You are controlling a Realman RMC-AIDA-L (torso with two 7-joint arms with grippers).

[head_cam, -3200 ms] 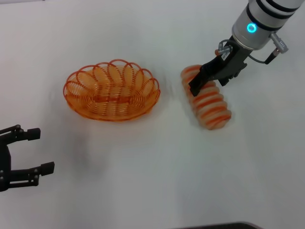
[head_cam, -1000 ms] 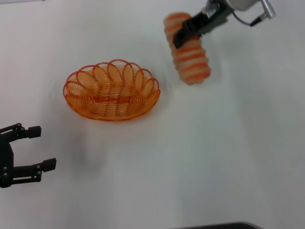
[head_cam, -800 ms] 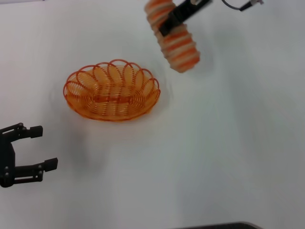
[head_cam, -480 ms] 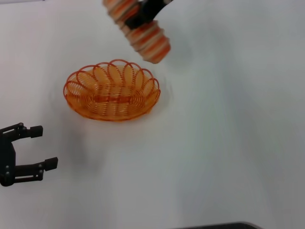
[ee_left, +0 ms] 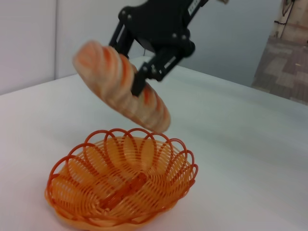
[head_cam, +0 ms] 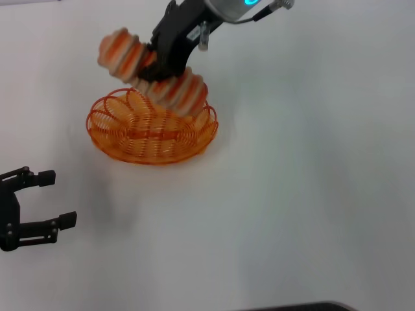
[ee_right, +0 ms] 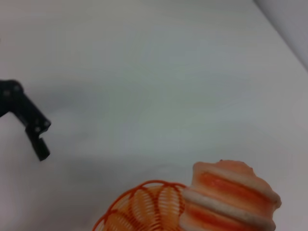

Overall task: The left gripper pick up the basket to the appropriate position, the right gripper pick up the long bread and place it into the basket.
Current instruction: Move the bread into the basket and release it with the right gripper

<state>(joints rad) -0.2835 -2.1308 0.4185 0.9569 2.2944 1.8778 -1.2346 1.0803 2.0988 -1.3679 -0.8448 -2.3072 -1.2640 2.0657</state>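
Observation:
The orange wire basket point(head_cam: 152, 126) rests on the white table, left of centre in the head view. The long bread point(head_cam: 154, 72), striped orange and cream, hangs tilted just above the basket's far rim, with my right gripper point(head_cam: 157, 65) shut on its middle. In the left wrist view the long bread point(ee_left: 121, 88) hovers over the basket point(ee_left: 122, 187), held by the right gripper point(ee_left: 147, 72). The right wrist view shows one end of the long bread point(ee_right: 230, 199) and part of the basket point(ee_right: 144, 209). My left gripper point(head_cam: 55, 197) stands open near the table's left front, apart from the basket.
The white table point(head_cam: 298, 181) stretches bare to the right and front of the basket. A dark edge point(head_cam: 292, 306) shows at the bottom of the head view.
My right gripper has carried the long bread leftward and up, from the table's back right to just over the basket. The left gripper and basket have stayed in place.

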